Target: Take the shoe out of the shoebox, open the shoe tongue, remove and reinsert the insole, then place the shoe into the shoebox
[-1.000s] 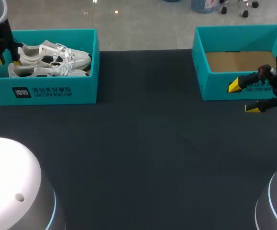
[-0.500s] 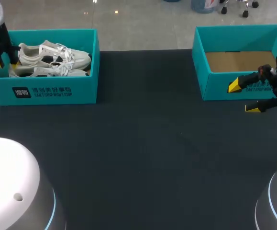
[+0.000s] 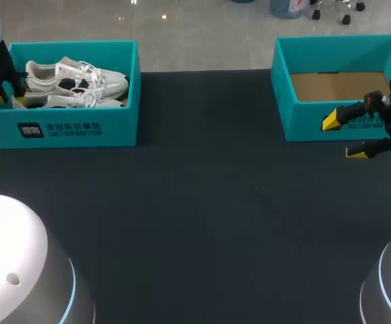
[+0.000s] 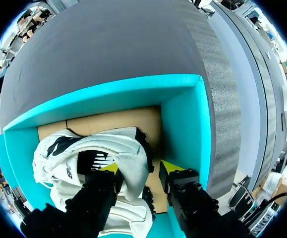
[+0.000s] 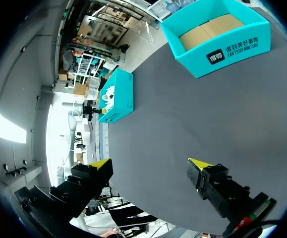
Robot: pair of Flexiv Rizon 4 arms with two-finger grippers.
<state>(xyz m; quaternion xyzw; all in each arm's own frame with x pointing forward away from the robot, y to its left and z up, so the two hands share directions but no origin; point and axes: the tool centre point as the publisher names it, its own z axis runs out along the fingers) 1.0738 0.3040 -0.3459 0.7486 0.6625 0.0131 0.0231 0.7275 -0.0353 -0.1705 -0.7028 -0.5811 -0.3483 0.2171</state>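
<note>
Shoe [image 4: 126, 148]: white with black side panels and white laces — one of a pair lying in the teal shoebox [image 3: 67, 128] at the table's [image 3: 202, 216] far left corner.
Handling: probably light, with a soft, yielding upper; the padded heel collar looks the firmest place to take hold — the laces could snag on its mate.
Left jaws: spread, straddling the heel, not yet pinching it.
Right jaws: spread and empty, above the table's right edge, in front of the empty shoebox [image 3: 303, 121].
</note>
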